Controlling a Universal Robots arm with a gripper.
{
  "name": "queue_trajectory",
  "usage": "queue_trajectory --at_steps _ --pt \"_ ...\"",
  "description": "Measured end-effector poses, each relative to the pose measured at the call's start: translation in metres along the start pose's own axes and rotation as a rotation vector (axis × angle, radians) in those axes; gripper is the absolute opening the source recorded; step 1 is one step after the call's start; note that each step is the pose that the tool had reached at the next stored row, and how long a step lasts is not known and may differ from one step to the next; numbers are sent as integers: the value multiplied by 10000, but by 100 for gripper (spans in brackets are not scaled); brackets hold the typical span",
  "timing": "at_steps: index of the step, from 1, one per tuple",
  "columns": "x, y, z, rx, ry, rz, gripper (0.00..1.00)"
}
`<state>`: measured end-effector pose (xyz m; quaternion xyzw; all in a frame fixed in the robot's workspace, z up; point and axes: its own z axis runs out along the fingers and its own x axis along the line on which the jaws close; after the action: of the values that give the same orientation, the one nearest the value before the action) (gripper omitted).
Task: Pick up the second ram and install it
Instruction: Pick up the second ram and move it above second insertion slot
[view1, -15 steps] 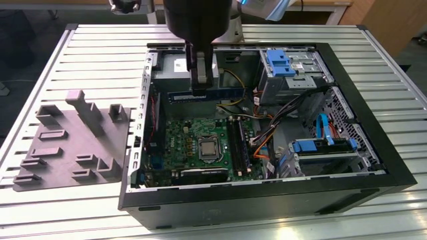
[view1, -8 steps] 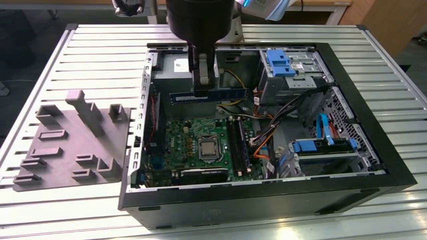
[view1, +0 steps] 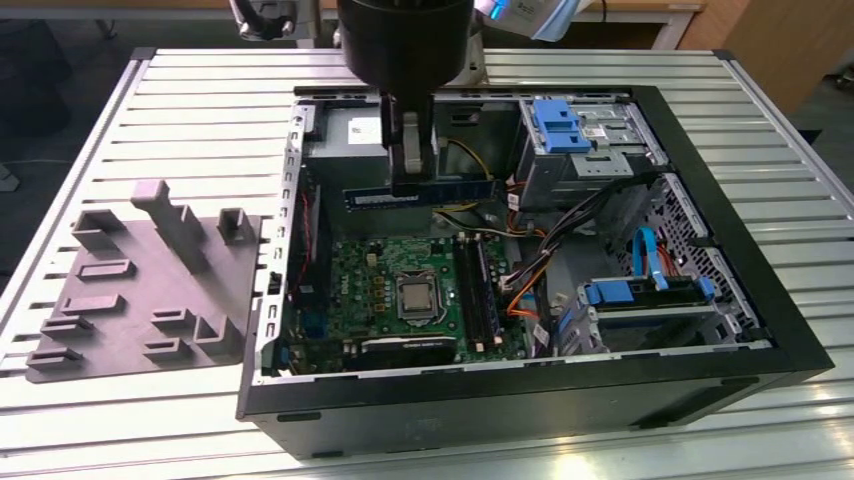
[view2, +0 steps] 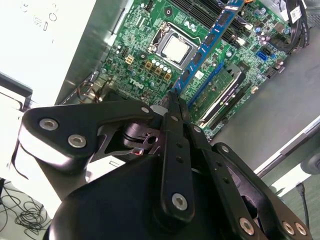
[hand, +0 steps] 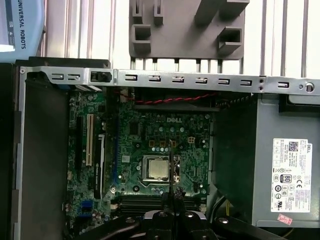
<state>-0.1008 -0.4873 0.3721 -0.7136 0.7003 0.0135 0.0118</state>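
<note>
Dark blue, slim and long, the second ram (view1: 461, 191) hangs level, pinched in the closed hand (view1: 411, 188).

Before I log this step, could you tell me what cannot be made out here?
Exterior view: the memory slots are too small to tell whether their latches stand open.
First wrist view: the second ram shows edge-on, its faces hidden.
Second wrist view: the linkage of the gripper hides where it pinches the ram.
</note>
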Motion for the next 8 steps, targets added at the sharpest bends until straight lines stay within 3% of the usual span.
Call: queue_trajectory --at_steps 8 --pt "2 -32 44 0 0 0 11"
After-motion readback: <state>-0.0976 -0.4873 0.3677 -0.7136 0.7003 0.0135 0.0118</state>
